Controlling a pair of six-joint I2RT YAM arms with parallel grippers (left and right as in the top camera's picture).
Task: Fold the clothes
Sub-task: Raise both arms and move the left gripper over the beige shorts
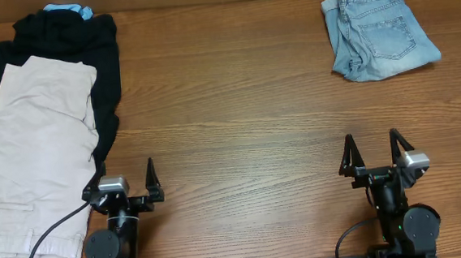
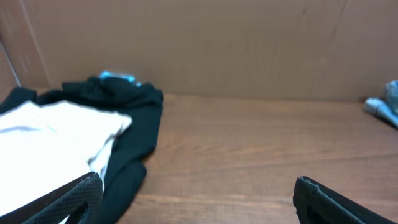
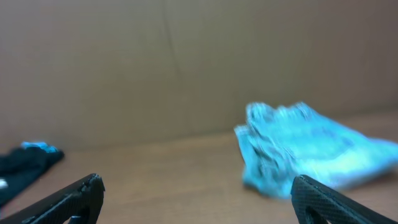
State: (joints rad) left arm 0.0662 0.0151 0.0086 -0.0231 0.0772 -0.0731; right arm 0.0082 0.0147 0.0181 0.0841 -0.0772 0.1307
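The cream-beige shorts point(image 1: 33, 151) lie spread at the table's left edge, on top of a big black garment point(image 1: 78, 42). They also show in the left wrist view point(image 2: 50, 137), white and blurred at the left. My left gripper point(image 1: 125, 179) point(image 2: 198, 186) is open and empty at the front, just right of the shorts' lower part. My right gripper point(image 1: 373, 153) point(image 3: 199, 186) is open and empty at the front right, far from the shorts.
Light-blue denim shorts point(image 1: 378, 29) lie folded in half at the back right, also in the right wrist view point(image 3: 311, 149). A light-blue cloth point(image 1: 66, 9) peeks out behind the black garment. A brown wall point(image 2: 205, 43) stands behind the wooden table point(image 1: 238, 120).
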